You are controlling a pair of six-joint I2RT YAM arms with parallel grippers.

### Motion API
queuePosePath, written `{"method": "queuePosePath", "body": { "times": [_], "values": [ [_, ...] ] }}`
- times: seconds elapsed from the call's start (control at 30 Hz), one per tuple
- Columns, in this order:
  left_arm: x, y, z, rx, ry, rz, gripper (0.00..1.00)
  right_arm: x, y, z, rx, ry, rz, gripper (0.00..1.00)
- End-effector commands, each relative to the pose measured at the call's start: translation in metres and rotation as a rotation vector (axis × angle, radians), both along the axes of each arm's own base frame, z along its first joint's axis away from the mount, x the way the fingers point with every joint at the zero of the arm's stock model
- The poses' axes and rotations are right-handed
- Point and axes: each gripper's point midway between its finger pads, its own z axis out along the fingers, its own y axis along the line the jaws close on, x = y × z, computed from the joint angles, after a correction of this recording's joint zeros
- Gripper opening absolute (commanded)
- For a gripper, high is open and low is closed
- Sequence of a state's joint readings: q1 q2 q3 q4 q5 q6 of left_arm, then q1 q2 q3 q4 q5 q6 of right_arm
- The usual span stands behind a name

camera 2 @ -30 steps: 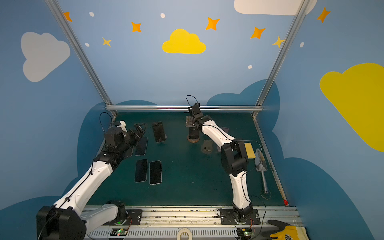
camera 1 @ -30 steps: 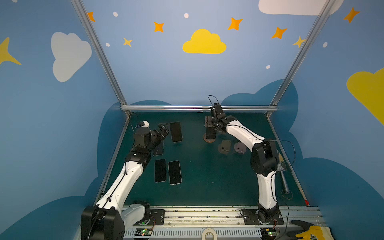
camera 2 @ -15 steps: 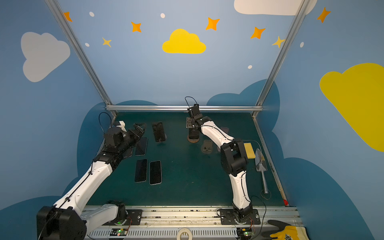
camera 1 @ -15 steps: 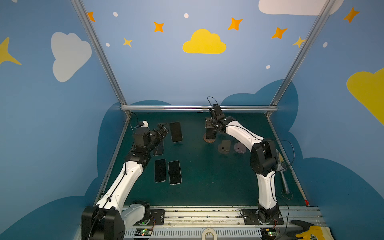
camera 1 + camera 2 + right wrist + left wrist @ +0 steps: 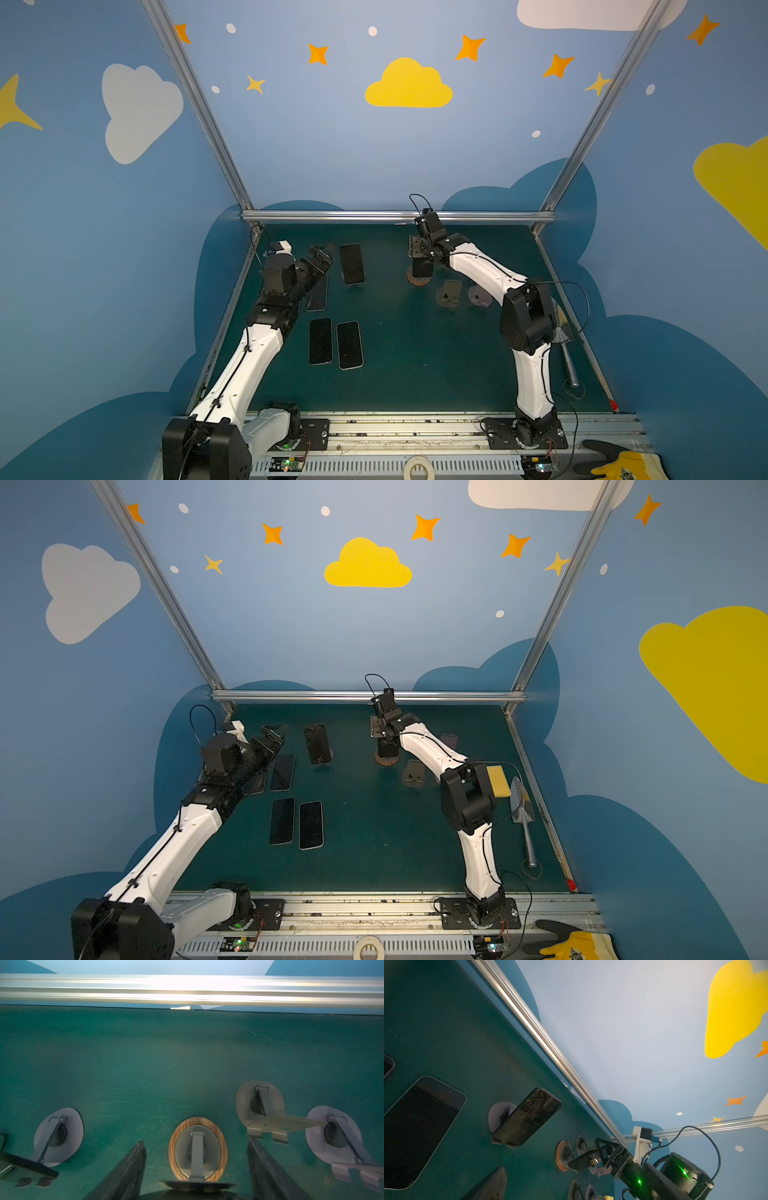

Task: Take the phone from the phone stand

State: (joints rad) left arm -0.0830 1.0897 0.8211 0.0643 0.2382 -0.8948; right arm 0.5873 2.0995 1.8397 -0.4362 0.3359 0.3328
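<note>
Black phone [image 5: 580, 1162], wood-grain-rimmed phone stand [image 5: 197, 1147], dark green table [image 5: 415, 357].

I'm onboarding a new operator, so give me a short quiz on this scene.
1. True or false: the left gripper holds a phone.
2. The right gripper straddles the phone on which stand? A) wood-rimmed stand B) purple stand C) none
3. How many phones are propped on stands?
Key: 1 false; 2 A; 3 two, counting the second phone to its left.
</note>
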Motion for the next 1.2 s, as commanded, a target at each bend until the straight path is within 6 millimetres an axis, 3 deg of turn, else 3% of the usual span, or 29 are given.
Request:
{"method": "queuePosePath", "body": {
  "times": [0.0,0.4,0.77,1.0,1.17],
  "values": [
    [0.0,0.005,0.018,0.012,-0.055,0.016,1.0,-0.003,-0.003,0.061,0.025,-0.112,0.001,0.66],
    [0.002,0.013,0.019,0.02,-0.051,0.034,1.0,-0.031,0.008,0.113,0.017,-0.193,0.039,0.64],
    [0.002,0.017,0.015,0.021,-0.039,0.05,1.0,-0.077,0.017,0.125,0.021,-0.199,0.115,0.62],
    [0.003,0.024,0.011,0.033,-0.021,0.085,1.0,-0.118,0.015,0.121,0.021,-0.2,0.136,0.61],
    [0.005,0.025,0.002,0.039,0.015,0.095,1.0,-0.151,0.026,0.11,0.074,-0.123,0.196,0.61]
  ]
}}
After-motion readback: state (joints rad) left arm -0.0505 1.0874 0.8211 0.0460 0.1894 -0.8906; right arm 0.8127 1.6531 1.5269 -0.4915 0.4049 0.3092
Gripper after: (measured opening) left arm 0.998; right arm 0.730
